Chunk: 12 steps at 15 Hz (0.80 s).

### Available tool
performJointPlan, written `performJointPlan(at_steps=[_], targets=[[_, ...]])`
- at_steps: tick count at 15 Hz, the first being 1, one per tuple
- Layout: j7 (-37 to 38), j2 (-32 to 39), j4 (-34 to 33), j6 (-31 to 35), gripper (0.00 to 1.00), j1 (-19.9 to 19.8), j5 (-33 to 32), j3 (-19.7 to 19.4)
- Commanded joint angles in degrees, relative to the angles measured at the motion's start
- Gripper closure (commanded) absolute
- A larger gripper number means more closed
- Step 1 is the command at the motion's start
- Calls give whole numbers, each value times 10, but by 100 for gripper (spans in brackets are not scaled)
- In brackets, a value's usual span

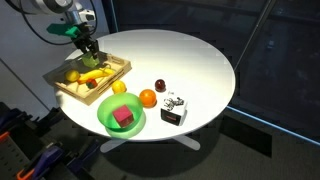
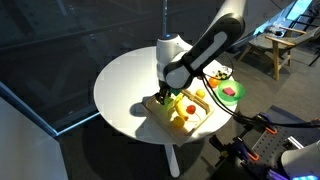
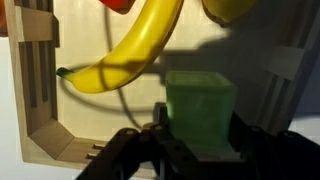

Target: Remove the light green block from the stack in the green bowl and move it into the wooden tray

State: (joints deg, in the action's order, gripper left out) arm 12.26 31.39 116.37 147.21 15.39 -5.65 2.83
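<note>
Over the wooden tray (image 1: 75,94) at the left of the round white surface (image 1: 190,60), the gripper (image 3: 200,140) is letting go of the light green block (image 3: 200,100) low inside the tray, with a banana (image 3: 130,55) close beside. A clean release calls for lifting straight up, clear of fruit and tray wall. Rightward, the green bowl (image 1: 103,113) holds a red block (image 1: 123,117), and open surface lies beyond.

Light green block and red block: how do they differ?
The light green block is pale green, the red block dark red. The gripper is letting go of the light green block over the wooden tray; the red block lies in the green bowl. Both look cube-shaped.
</note>
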Motion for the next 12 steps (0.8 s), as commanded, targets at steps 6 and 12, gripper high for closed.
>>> performJointPlan(at_steps=[6,12], targets=[[0,0,-8,-22,0,-2,4,3],[7,-38,16,-53,0,-9,13,4]])
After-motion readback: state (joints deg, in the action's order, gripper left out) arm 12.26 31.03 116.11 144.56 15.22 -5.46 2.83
